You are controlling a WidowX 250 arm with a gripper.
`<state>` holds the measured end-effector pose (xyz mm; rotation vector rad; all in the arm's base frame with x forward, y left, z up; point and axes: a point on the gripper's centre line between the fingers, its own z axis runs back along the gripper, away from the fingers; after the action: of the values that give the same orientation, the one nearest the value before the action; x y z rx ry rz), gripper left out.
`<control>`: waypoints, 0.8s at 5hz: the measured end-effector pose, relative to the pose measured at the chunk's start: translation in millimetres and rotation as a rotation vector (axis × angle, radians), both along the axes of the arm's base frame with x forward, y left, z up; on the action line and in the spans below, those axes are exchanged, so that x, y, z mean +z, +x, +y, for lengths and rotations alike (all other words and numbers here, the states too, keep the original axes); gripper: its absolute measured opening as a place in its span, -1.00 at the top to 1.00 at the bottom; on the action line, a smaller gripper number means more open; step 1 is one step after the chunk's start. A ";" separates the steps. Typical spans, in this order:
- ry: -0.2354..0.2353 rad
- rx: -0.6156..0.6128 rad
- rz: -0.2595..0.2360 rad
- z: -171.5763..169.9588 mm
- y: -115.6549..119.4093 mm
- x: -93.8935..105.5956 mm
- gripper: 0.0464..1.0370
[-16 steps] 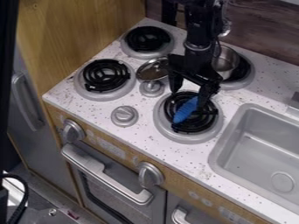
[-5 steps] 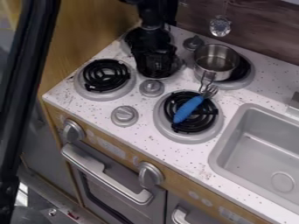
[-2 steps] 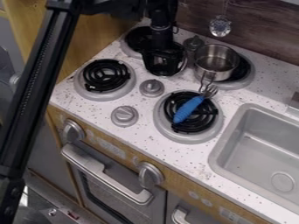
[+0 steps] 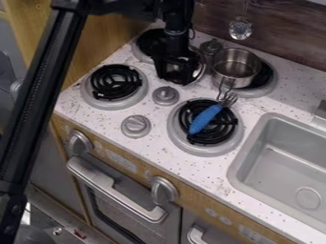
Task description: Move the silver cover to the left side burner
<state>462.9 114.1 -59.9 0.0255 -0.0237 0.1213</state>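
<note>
Probably still at the pickup step, the gripper (image 4: 173,77) sits against the cover (image 4: 201,69) beside the pot (image 4: 235,67) — gripped or not, I can't tell — and next needs a secure hold, then a leftward carry to a left burner (image 4: 115,83).

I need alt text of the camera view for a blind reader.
Black robot gripper at a silver cover over a toy stove, left of a metal pot. A blue-handled fork lies partly on the front right burner, near a gray sink.
</note>
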 end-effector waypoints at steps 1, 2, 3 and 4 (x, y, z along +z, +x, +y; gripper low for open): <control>0.037 0.020 -0.017 0.1 -9.9 12.7 -0.92; 0.037 0.022 -0.108 -5.1 -3.6 30.7 -0.92; 0.082 0.060 -0.162 -4.5 -2.5 17.9 -0.92; 0.081 0.091 -0.196 -9.5 -0.8 11.7 -0.92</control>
<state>462.1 104.6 -48.2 0.0952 -0.2235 0.2136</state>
